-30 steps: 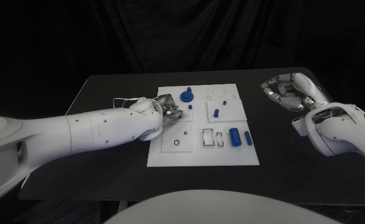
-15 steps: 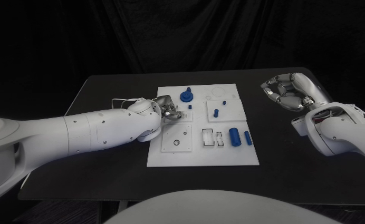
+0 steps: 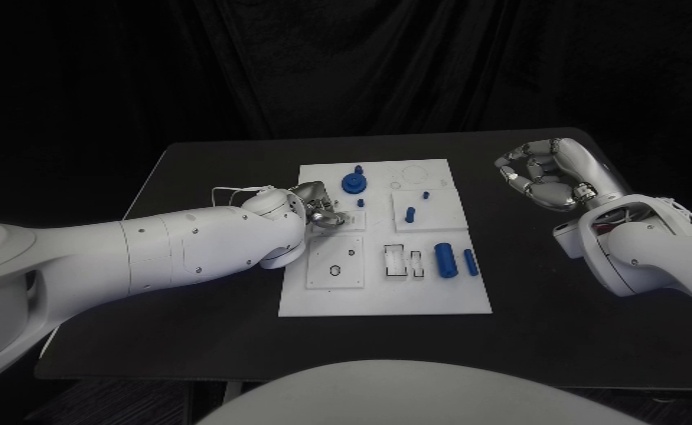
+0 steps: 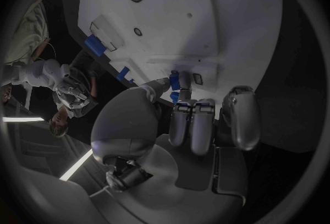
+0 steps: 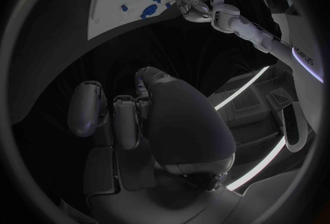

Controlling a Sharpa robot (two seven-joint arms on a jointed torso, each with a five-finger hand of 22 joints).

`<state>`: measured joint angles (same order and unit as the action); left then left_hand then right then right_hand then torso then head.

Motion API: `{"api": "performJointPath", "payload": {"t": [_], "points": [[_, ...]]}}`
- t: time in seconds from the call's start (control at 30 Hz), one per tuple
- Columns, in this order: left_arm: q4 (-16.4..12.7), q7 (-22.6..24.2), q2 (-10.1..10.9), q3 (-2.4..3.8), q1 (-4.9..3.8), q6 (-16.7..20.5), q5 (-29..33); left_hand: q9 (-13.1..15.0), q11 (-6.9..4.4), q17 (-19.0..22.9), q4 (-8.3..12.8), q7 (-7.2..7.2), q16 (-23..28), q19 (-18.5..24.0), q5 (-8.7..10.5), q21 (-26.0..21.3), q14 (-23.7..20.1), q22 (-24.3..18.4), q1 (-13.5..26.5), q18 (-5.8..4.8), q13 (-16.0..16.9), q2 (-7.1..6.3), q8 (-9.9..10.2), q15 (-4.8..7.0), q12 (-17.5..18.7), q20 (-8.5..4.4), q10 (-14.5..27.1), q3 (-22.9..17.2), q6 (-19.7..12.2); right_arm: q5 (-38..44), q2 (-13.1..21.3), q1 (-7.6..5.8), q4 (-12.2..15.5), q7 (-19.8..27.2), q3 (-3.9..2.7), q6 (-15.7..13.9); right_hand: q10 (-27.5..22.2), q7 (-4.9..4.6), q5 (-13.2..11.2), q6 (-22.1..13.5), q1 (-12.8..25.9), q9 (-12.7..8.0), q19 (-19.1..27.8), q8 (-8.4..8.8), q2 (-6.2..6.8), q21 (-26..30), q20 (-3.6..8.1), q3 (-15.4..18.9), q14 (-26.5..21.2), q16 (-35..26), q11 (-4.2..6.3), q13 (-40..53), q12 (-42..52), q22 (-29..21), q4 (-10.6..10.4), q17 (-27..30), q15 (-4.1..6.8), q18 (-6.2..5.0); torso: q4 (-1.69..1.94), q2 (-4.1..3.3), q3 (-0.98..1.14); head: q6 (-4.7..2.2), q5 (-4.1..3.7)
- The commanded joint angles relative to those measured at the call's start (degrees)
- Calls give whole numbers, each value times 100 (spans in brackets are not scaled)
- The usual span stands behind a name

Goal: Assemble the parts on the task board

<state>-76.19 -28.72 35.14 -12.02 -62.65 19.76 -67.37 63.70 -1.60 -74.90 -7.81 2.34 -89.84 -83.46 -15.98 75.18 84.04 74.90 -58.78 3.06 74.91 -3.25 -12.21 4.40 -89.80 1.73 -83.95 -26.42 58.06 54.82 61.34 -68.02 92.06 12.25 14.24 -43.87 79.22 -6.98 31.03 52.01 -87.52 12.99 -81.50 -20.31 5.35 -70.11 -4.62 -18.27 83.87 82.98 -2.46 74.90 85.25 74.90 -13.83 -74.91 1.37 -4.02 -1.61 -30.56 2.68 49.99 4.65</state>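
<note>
dim, black backdrop | task board [image 3: 378, 245] brightest | wrist views fisheye-warped, dark rims

You have a black table [image 3: 216, 170] with rounded corners, set in front of a dark curtain. Lying flat on its middle is the white task board [image 3: 378, 300], a tall rectangle whose long sides run away from you. The board sits closer to the table's far edge than to its near edge, with bare black tabletop on both its left and right. The board's near edge lies parallel to the table's near edge.
</note>
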Motion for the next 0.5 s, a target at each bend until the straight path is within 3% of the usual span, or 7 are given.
{"api": "performJointPath", "payload": {"t": [0.03, 0.5], "points": [[-11, 53, -1, -7, 26, -143, 20, -24, -11, -1510, -79, -4, -16, 41, 66, -40, 596, 1053, 42, 34, 1509, 37, 40, 16, -20, 18, -605, 111, 59, 12, -1, 8, 2, -52, -4, -33, -29, 11, 34, -27, 70, -8, 38, -37, 5, 28, -3, -18, 305, -6, 10, 244, -14, 903, -7, -864, 14, -55, -1, -1, 1, 1, 5], [34, -46, -5, -8, 29, -277, 20, -136, 13, -1510, -845, 23, -16, 25, 576, -56, 596, 1058, 388, 33, 1509, 128, 110, -4, -20, 35, -605, 966, 122, 12, -13, 8, -11, -67, -4, -11, -29, 11, 34, -27, 70, -8, 38, -37, 5, 28, -3, -18, 305, -6, 10, 244, -14, 903, -7, -864, 14, -55, -2, -3, 0, 1, 20]]}}
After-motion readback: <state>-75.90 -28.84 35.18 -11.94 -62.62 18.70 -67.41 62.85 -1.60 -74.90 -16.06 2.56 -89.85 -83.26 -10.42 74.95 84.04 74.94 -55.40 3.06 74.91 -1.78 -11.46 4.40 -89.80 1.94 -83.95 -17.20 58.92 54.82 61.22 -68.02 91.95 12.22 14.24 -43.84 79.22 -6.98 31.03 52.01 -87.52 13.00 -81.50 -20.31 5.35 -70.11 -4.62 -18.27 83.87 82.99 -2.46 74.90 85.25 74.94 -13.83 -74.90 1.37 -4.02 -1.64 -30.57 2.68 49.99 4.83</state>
